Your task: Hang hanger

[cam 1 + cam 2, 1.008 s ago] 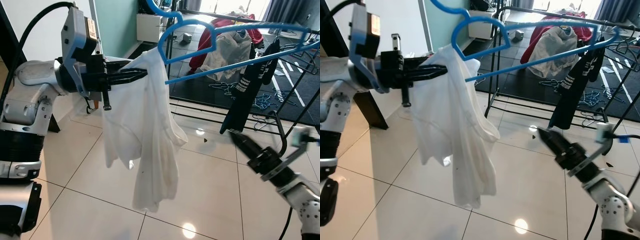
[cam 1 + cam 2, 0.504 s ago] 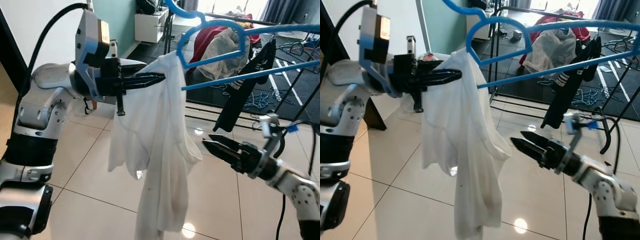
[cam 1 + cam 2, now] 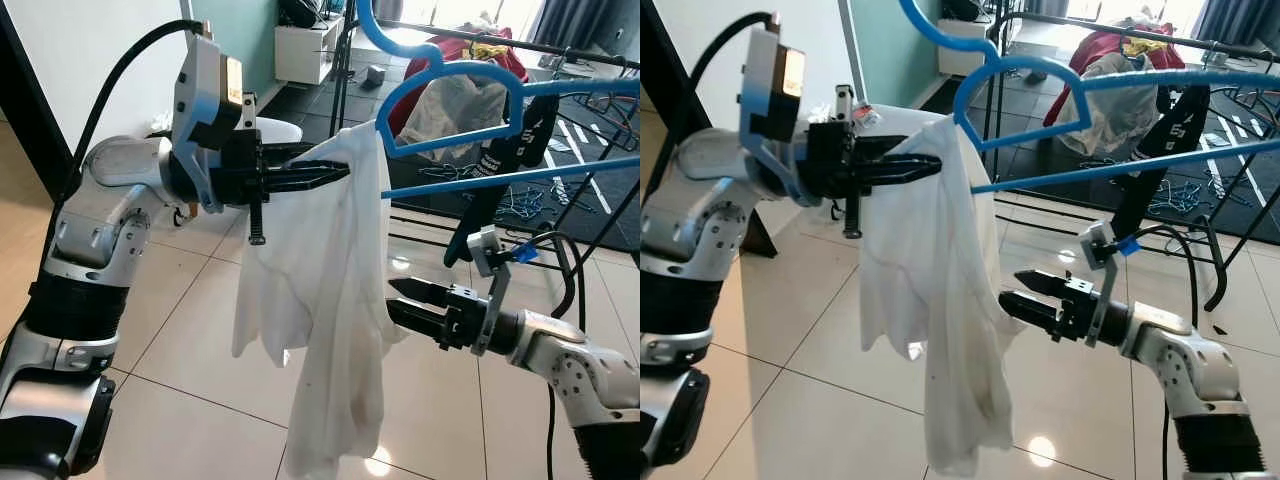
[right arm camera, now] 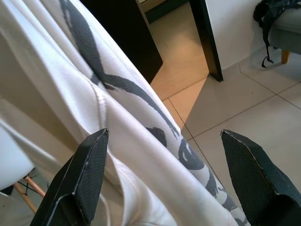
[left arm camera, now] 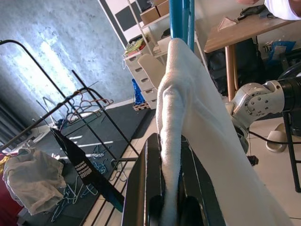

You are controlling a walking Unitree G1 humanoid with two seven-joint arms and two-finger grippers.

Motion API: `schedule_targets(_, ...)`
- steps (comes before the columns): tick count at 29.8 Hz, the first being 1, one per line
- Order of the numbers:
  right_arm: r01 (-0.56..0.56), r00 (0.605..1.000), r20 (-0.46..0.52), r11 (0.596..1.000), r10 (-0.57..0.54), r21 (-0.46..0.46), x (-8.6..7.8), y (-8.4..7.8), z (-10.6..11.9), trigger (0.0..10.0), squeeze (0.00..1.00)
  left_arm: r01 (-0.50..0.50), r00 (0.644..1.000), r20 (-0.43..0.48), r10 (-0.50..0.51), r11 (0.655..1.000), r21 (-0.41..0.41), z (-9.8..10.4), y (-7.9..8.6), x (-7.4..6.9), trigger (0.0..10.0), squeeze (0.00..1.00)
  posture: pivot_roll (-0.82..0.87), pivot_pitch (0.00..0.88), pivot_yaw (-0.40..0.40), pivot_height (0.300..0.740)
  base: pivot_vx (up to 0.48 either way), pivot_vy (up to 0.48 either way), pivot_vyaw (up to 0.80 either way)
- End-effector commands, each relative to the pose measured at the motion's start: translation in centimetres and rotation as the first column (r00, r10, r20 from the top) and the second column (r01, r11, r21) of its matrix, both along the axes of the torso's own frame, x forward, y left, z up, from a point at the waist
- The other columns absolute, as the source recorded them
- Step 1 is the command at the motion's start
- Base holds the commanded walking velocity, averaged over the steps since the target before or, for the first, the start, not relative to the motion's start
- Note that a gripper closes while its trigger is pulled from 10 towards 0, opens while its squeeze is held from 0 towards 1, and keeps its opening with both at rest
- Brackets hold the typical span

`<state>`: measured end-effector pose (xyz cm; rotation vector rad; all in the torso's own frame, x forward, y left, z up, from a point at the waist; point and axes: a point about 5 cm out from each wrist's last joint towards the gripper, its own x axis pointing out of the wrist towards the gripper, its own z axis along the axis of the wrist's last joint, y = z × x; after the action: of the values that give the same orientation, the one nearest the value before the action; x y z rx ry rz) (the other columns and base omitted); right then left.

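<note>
Your left gripper (image 3: 335, 176) pinches the white shirt (image 3: 330, 310) on its blue hanger (image 3: 470, 110); right gripper (image 3: 1015, 296) open beside it, hanging on the rack (image 3: 560, 50) remains.

The shirt (image 3: 330, 300) covers the hanger's (image 3: 470, 90) near shoulder and its hem leaves the frame. The hook's top is cropped. The right end effector's (image 3: 1018, 300) fingertips stay in view at the cloth's edge.

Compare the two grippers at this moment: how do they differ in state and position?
The left gripper is shut on the white shirt near its top, by the blue hanger; the right gripper is open and holds nothing. The left sits high at the garment's shoulder; the right sits lower, its fingers against the hanging cloth. Both point at the shirt.
</note>
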<state>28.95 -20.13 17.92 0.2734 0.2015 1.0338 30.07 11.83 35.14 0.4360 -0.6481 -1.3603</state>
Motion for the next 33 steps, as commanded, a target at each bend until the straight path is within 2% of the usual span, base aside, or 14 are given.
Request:
schedule_targets(1,-0.014,0.999,0.036,0.999,0.012,0.037,0.0,-0.2,1.1,10.0,0.00,0.019,1.000,0.012,-0.019,1.000,-0.020,0.2,-0.5,-0.2,10.0,0.00,-0.02,0.069,-0.046,0.740,0.000,0.000,0.00)
schedule_targets(3,-0.036,0.997,0.073,0.994,0.028,0.099,-0.6,-0.8,2.2,10.0,0.00,0.017,1.000,0.011,-0.017,1.000,-0.021,0.2,-0.5,-0.2,10.0,0.00,-0.03,0.065,-0.044,0.740,0.000,0.000,0.00)
schedule_targets(6,-0.055,0.996,0.080,0.994,0.047,0.096,-1.0,-1.0,2.3,10.0,0.00,0.017,1.000,0.013,-0.017,1.000,-0.023,0.2,-0.5,-0.3,10.0,0.00,-0.03,0.064,-0.044,0.740,0.000,0.000,0.00)
schedule_targets(8,-0.054,0.996,0.075,0.995,0.048,0.084,-1.0,-1.1,2.2,10.0,0.00,0.018,1.000,0.014,-0.018,1.000,-0.024,0.3,-0.6,-0.4,10.0,0.00,-0.03,0.064,-0.044,0.740,0.000,0.000,0.00)
schedule_targets(12,-0.017,0.999,0.029,1.000,0.018,-0.010,-0.5,-1.1,0.8,10.0,0.00,0.026,0.999,0.029,-0.025,0.999,-0.038,0.7,-0.7,-0.6,10.0,0.00,-0.03,0.059,-0.044,0.740,0.000,0.000,0.00)
schedule_targets(22,0.024,1.000,0.004,0.998,-0.024,-0.053,0.4,-0.8,0.2,10.0,0.00,0.035,0.998,0.049,-0.032,0.998,-0.055,1.1,-0.8,-1.1,10.0,0.00,-0.02,0.065,-0.046,0.740,0.000,0.000,0.00)
schedule_targets(26,0.017,1.000,-0.011,0.998,-0.018,-0.067,0.3,-0.8,0.0,10.0,0.00,0.036,0.998,0.052,-0.033,0.998,-0.058,1.2,-0.8,-1.1,10.0,0.00,-0.02,0.065,-0.046,0.740,0.000,0.000,0.00)
schedule_targets(28,-0.019,0.999,-0.051,0.990,0.012,-0.136,0.0,-0.7,-1.1,10.0,0.00,0.035,0.998,0.056,-0.032,0.997,-0.064,1.3,-0.8,-1.1,10.0,0.00,-0.02,0.067,-0.046,0.740,0.000,0.000,0.00)
schedule_targets(33,-0.052,0.997,-0.064,0.986,0.042,-0.158,-0.2,-0.7,-1.5,10.0,0.00,0.035,0.998,0.057,-0.031,0.997,-0.067,1.4,-0.9,-1.1,10.0,0.00,-0.02,0.067,-0.046,0.740,0.000,0.000,0.00)
